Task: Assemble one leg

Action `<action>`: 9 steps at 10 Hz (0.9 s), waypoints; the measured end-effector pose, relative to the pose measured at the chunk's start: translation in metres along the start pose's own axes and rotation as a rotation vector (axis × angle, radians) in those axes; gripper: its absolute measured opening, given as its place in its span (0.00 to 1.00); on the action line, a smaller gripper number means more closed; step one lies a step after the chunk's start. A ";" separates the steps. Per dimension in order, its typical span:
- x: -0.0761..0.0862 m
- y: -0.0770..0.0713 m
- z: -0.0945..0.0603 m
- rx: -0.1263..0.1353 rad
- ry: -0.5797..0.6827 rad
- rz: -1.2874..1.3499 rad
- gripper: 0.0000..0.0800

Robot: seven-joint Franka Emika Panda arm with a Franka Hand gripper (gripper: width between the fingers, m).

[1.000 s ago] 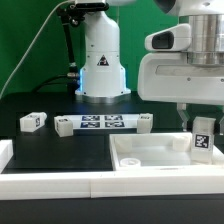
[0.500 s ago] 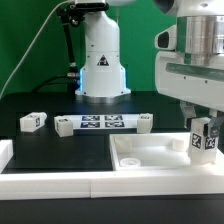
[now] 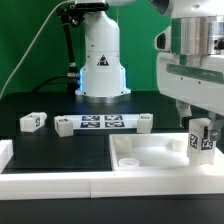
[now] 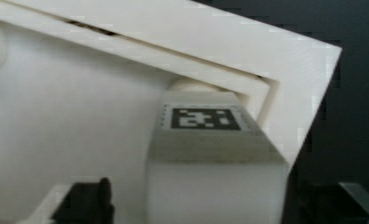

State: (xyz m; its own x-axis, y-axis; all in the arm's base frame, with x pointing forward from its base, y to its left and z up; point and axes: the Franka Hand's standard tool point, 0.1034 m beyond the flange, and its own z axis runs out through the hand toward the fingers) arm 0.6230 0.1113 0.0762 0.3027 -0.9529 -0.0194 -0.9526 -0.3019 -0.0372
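Note:
My gripper (image 3: 203, 128) is at the exterior view's right, opening around the leg (image 3: 203, 141), a small white post with a black-and-white tag facing the camera. The leg stands upright at the near right corner of the large white panel (image 3: 150, 155). In the wrist view the leg (image 4: 209, 160) runs away from the camera with its tag at the far end, over the panel's raised corner rim (image 4: 252, 70). The dark fingers (image 4: 92, 200) flank it.
Three more white legs lie on the black table: one at the left (image 3: 32, 121), and one at each end (image 3: 63, 127) (image 3: 145, 122) of the marker board (image 3: 103, 123). The robot base (image 3: 100, 65) stands behind. A white wall (image 3: 60, 185) borders the front.
The gripper has turned in place around the leg, which still sits by the panel's corner. The loose legs have not moved.

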 end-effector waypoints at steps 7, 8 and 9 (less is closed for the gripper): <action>-0.003 -0.002 0.000 0.004 0.006 -0.748 0.81; -0.002 -0.002 -0.001 0.002 0.009 -0.865 0.81; -0.002 -0.003 -0.001 0.003 0.017 -0.960 0.81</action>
State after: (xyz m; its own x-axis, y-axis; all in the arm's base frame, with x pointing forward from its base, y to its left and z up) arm 0.6253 0.1146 0.0773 0.9534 -0.2997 0.0354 -0.2986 -0.9538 -0.0320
